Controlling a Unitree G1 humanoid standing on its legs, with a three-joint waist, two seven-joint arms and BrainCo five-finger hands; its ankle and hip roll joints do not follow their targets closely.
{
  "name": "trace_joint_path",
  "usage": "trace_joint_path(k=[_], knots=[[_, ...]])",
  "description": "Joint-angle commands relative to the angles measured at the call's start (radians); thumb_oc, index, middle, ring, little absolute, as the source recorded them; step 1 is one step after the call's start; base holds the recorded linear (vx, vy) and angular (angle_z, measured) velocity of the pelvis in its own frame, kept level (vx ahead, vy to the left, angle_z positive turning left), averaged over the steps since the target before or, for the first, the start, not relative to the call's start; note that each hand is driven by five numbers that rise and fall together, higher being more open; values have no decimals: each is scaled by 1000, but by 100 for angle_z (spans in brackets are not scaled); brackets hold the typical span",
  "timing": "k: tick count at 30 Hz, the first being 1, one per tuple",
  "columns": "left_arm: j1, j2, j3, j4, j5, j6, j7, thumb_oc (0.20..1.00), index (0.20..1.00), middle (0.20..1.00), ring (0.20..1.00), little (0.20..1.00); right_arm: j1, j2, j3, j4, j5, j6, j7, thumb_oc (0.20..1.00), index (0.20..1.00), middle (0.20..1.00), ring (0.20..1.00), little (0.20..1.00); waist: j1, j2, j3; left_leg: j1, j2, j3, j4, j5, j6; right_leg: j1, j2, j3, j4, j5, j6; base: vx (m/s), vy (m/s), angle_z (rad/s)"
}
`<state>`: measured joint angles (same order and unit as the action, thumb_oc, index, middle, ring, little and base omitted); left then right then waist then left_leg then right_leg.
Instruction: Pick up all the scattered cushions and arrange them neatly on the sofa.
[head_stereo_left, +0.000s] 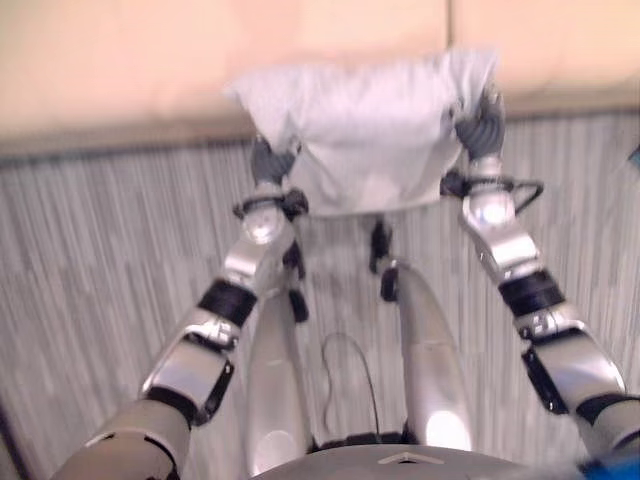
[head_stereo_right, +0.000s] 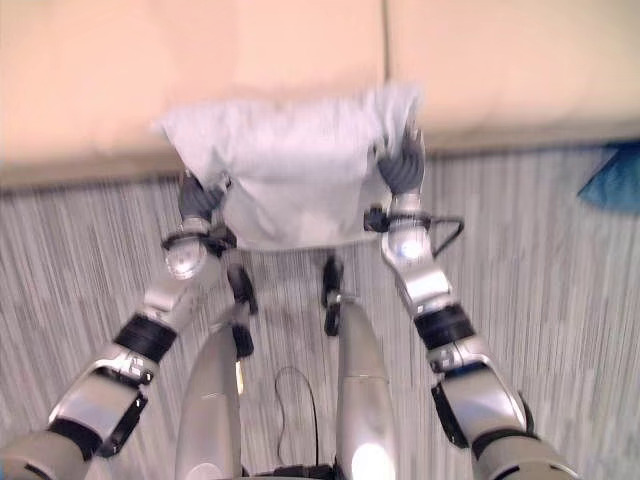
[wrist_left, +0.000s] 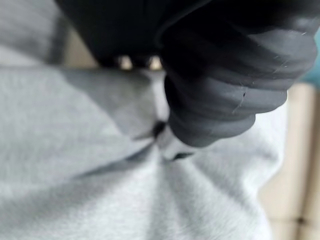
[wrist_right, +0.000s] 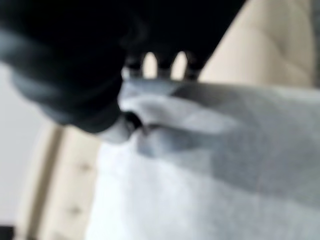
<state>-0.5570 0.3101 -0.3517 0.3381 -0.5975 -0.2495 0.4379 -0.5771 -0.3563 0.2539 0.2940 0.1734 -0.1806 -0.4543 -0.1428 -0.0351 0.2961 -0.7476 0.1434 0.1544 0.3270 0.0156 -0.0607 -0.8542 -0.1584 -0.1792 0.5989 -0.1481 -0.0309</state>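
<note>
Carrying the pale grey cushion (head_stereo_left: 372, 125) between left hand (head_stereo_left: 268, 160) and right hand (head_stereo_left: 482, 128), both pinching its sides over the beige sofa's (head_stereo_left: 130, 70) near edge; keeping it level helps.

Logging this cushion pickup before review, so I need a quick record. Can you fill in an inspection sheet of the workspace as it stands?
Surface: grey striped carpet floor in front of a beige upholstered sofa.
Job's things: one pale grey soft fabric cushion, held up between both hands at the sofa's front edge.
Clutter: a blue-teal item on the floor at the robot's right; too little visible to identify.
Hands: left hand and right hand each pinch a side of the cushion.
Cables: a thin dark cable loops between the robot's legs.
Surroundings: nothing seen beyond sofa and floor.
</note>
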Motion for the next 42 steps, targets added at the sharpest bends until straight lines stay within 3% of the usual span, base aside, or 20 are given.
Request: trace_joint_path(k=[1, 7, 11, 14, 16, 18, 20, 21, 23, 26, 27, 29, 33, 35, 37, 38, 39, 41, 42], knots=[[-73, -102, -83, -89, 53, -118, -112, 200, 200, 200, 200, 200, -27, 69, 70, -67, 21, -124, 94, 200, 200, 200, 200, 200, -7, 27, -108, 173, 85, -19, 38, -121, -71, 145, 9, 40, -219, 126, 152, 162, -36, 4], [79, -126, -93, -113, 44, -106, -147, 200, 200, 200, 200, 200, 133, 71, 67, -84, 103, -129, 165, 200, 200, 200, 200, 200, -5, 4, -152, 460, 108, 65, -1, -103, -95, 488, 38, 17, -353, 98, 131, 186, -13, 2], [134, -123, -96, -122, 46, -94, -163, 200, 200, 200, 200, 200, 172, 48, 65, -103, 83, -114, 181, 200, 200, 200, 200, 200, -3, 0, -182, 551, 108, 119, -22, -78, -101, 598, 42, -1, -399, 90, 133, 153, 36, 3], [176, -133, -108, -108, 41, -74, -176, 200, 200, 200, 200, 200, 228, 26, 44, -118, 47, -90, 194, 200, 200, 200, 200, 200, -8, 6, -219, 655, 56, 217, -228, -21, -90, 692, 28, -51, -438, 103, 157, 259, 147, 25], [191, -133, -108, -96, 51, -61, -174, 200, 200, 200, 200, 200, 247, 23, 25, -124, 51, -82, 187, 200, 200, 200, 200, 200, -4, 0, -227, 655, 34, 270, -270, 12, -74, 743, 31, -69, -462, 107, 171, 203, 181, 75], [203, -133, -103, -97, 50, -60, -177, 200, 200, 200, 200, 200, 253, 24, 22, -126, 51, -83, 185, 200, 200, 200, 200, 200, 1, -1, -235, 676, 20, 272, -289, 0, -63, 753, 32, -67, -462, 110, 179, 162, 125, 39], [213, -130, -111, -99, 55, -57, -175, 200, 200, 200, 200, 200, 255, 34, 20, -124, 56, -82, 186, 200, 200, 200, 200, 200, 10, -8, -244, 685, -12, 235, -278, -26, -46, 774, 23, -54, -451, 106, 192, 264, 192, -25], [218, -118, -108, -95, 63, -49, -175, 200, 200, 200, 200, 200, 251, 43, 11, -117, 75, -73, 196, 200, 200, 200, 200, 200, 17, -12, -254, 713, -37, 248, -278, -63, -12, 773, -3, -29, -396, 109, 216, 368, 375, -20], [220, -107, -98, -102, 63, -41, -174, 200, 200, 200, 200, 200, 235, 61, 5, -114, 89, -70, 197, 200, 200, 200, 200, 200, 25, -10, -250, 744, -69, 266, -283, -97, 40, 719, -47, 6, -221, 203, 259, 278, 380, -30], [219, -100, -93, -95, 74, -37, -172, 200, 200, 200, 200, 200, 228, 77, 8, -118, 100, -76, 202, 200, 200, 200, 200, 200, 23, 0, -236, 778, -77, 271, -285, -122, 59, 669, -59, 14, -110, 201, 259, 158, 153, -58], [222, -100, -81, -86, 72, -35, -176, 200, 200, 200, 200, 200, 222, 73, 15, -119, 102, -71, 212, 200, 200, 200, 200, 200, 21, 1, -239, 807, -87, 269, -308, -130, 57, 637, -56, -7, -149, 185, 243, 216, 33, -25], [229, -99, -75, -88, 65, -39, -180, 200, 200, 200, 200, 200, 213, 68, 16, -119, 102, -69, 218, 200, 200, 200, 200, 200, 20, 2, -245, 827, -94, 260, -324, -146, 47, 614, -53, -33, -229, 163, 244, 238, -15, -19], [217, -106, -70, -77, 66, -42, -179, 200, 200, 200, 200, 200, 212, 56, 12, -119, 105, -71, 222, 200, 200, 200, 200, 200, 4, -8, -233, 843, -97, 256, -328, -144, 37, 563, -34, -79, -375, 200, 235, 87, -107, -8], [208, -122, -82, -62, 64, -45, -193, 200, 200, 200, 200, 200, 232, 40, -6, -128, 107, -76, 220, 200, 200, 200, 200, 200, -11, -22, -234, 852, -110, 230, -299, -173, 24, 611, -15, -53, -458, 204, 232, 199, -170, 27], [205, -130, -86, -59, 60, -46, -194, 200, 200, 200, 200, 200, 234, 32, -13, -125, 109, -78, 217, 200, 200, 200, 200, 200, -16, -24, -237, 847, -106, 232, -275, -184, 12, 622, -10, -49, -457, 202, 227, 141, -130, 52], [212, -140, -90, -62, 48, -48, -204, 200, 200, 200, 200, 200, 245, 18, -19, -130, 110, -78, 216, 200, 200, 200, 200, 200, -24, -22, -247, 839, -97, 229, -225, -201, -1, 639, -4, -52, -460, 193, 216, 264, -278, 59], [212, -153, -101, -60, 46, -44, -205, 200, 200, 200, 200, 200, 266, -6, -33, -146, 112, -83, 215, 200, 200, 200, 200, 200, -36, -29, -247, 788, -42, 245, -61, -200, -46, 681, 0, -69, -470, 170, 185, 282, -290, 51], [223, -163, -100, -60, 37, -40, -214, 200, 200, 200, 200, 200, 288, -25, -42, -153, 112, -78, 216, 200, 200, 200, 200, 200, -38, -33, -250, 744, 22, 240, 89, -143, -80, 728, 19, -87, -486, 139, 151, 201, -234, 46], [223, -163, -100, -60, 37, -40, -214, 200, 200, 200, 200, 200, 288, -25, -42, -153, 112, -78, 216, 200, 200, 200, 200, 200, -38, -31, -249, 742, 24, 238, 93, -144, -81, 729, 21, -88, -487, 139, 151, 196, -183, 33]])
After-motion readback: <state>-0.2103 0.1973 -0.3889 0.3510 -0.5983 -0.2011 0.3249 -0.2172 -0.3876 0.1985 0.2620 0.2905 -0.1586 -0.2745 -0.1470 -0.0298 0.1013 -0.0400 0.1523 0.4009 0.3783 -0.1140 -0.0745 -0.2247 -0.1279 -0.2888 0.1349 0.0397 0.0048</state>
